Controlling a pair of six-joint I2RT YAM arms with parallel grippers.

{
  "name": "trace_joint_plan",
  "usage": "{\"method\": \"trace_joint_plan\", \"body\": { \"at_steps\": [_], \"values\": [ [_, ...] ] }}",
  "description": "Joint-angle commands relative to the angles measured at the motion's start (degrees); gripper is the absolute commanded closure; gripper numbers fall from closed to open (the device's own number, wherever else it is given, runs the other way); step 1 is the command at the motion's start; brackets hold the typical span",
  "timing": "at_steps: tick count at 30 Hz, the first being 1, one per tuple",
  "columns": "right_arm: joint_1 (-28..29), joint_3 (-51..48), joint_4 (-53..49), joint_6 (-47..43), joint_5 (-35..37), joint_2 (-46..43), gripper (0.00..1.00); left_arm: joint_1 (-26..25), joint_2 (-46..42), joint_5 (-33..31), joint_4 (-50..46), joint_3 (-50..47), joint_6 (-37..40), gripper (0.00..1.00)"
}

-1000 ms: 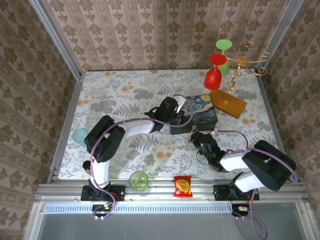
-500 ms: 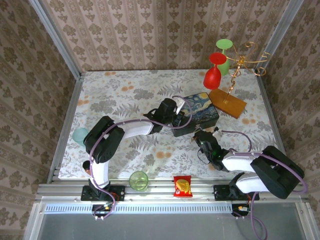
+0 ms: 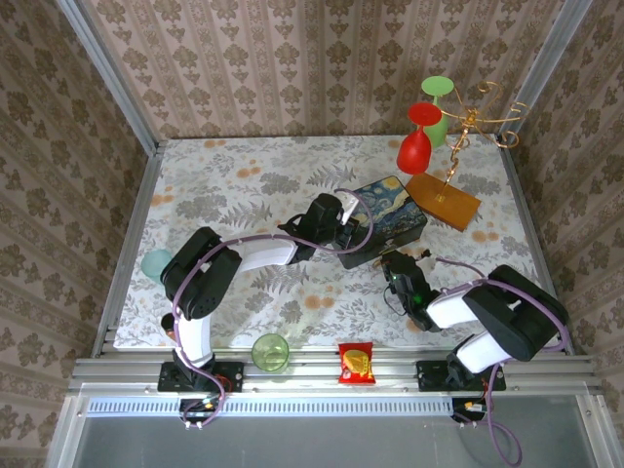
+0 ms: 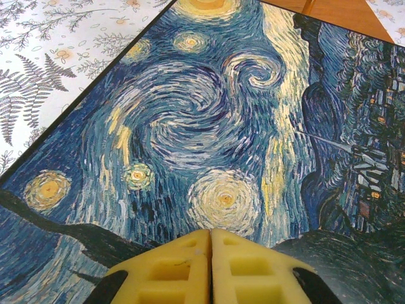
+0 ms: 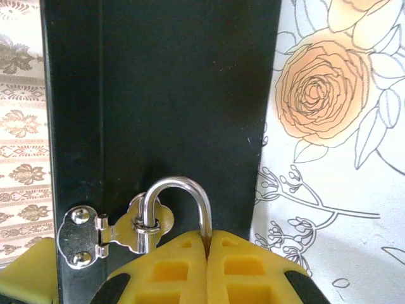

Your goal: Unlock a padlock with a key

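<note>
The starry-night box [image 3: 390, 208] has turned slightly beneath the left gripper [image 4: 210, 237], closed empty over its lid. The right gripper [image 5: 207, 244] follows, clamped on the padlock [image 5: 176, 182] at the box's front hasp [image 5: 104, 231]; unlocking likely remains ahead.

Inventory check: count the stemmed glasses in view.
2: a red glass and a green glass, side by side at the wooden-based rack, far right. None appears hidden.

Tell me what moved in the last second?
The painted box turned a little, its far right corner swinging toward the back wall, and the right end effector, shut on the padlock, crept forward with it. The left end effector stayed shut over the lid.
</note>
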Motion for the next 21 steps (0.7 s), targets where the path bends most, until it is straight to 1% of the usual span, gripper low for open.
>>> {"method": "trace_joint_plan", "body": {
  "at_steps": [1,5,9,13,15,18,21],
  "values": [
    [-1.88,-1.66,-7.75,0.72,6.5,-2.77,1.0,2.01,3.4,-4.02,-16.49,-4.51,-0.57,0.9],
    [-4.28,-1.78,-9.72,0.57,5.97,-4.97,1.0,2.32,3.57,-3.81,-15.41,-5.5,-0.82,0.91],
    [-5.78,-2.14,-7.19,0.43,5.05,-4.31,1.0,3.03,3.24,-3.76,-14.75,-6.57,-1.18,0.92],
    [-7.15,-1.66,-7.96,-1.7,3.76,-4.99,1.0,3.57,2.46,-3.68,-14.58,-7.06,-1.17,0.92],
    [-8.01,-1.58,-10.3,-5.35,2.67,-8.75,1.0,3.83,2.04,-3.68,-14.74,-7.1,-1.22,0.92],
    [-8.95,-1.1,-18.41,-8.57,3.54,-15.0,1.0,4.49,1.67,-3.39,-14.53,-7.41,-1.33,0.92],
    [-10.92,-2.99,-17.18,-8.68,1.92,-17.57,1.0,4.89,1.22,-3.09,-13.58,-8.0,-1.44,0.93]
  ]
}}
